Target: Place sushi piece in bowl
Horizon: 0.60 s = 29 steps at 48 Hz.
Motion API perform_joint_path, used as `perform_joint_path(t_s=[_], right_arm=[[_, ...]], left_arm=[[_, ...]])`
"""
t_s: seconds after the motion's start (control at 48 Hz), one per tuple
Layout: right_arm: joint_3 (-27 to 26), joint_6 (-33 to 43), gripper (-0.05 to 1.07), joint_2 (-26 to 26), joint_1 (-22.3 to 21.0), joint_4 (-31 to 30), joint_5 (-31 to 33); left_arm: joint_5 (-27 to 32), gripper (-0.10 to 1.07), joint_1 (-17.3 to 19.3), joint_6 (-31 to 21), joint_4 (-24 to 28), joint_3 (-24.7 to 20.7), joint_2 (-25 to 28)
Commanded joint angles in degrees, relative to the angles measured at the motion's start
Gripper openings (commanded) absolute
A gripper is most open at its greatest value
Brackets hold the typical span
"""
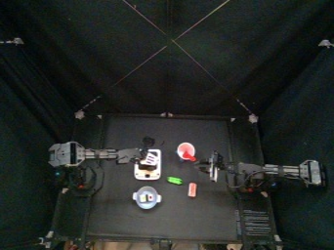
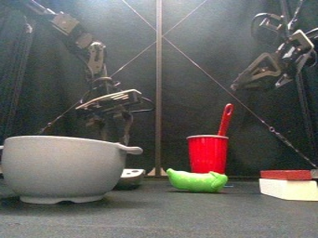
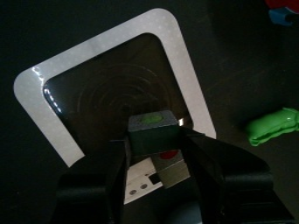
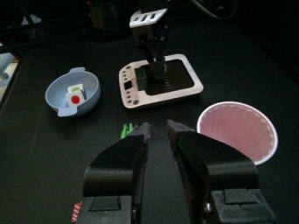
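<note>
Light-blue round bowl (image 4: pixel 76 93): left of frame; small white-and-red sushi piece (image 4: pixel 77 94) already inside.
Left claw (image 4: pixel 149 19): wide, holding another sushi piece, above white square tray (image 4: pixel 160 80).
Right claw (image 4: pixel 159 129): narrow, empty.
Progress: held piece not yet placed.

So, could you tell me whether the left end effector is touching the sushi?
Touching. Right wrist view: a sushi piece is held by the left end effector over the tray beside the bowl.

Sushi piece (image 4: pixel 77 93) in bowl (image 4: pixel 59 87), tray (image 4: pixel 187 80) beside it, dish (image 4: pixel 243 129) right of tray.
</note>
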Motion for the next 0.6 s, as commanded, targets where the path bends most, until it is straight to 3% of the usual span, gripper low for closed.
perform_joint_path(t_s=[0.0, 0.188, 0.333, 0.583], right_arm=[[-0.53, -0.09, 0.66, 0.0, 0.0, 0.0, -0.18], [-0.53, -0.09, 0.66, 0.09, 0.0, 0.0, -0.26], [-0.53, -0.09, 0.66, 0.09, -0.09, 0.0, -0.26], [-0.53, -0.09, 0.66, 0.09, -0.09, 0.0, -0.26]], left_arm=[[0.0, 0.64, -0.09, 0.26, 0.09, -0.7, -1.41], [0.0, 0.63, -2.46, 2.9, 0.7, -0.62, -4.22], [0.35, 0.63, -6.24, 8.53, 1.14, -0.62, -6.77], [-0.26, 0.63, -16.44, 25.14, -0.18, 1.58, -9.84]])
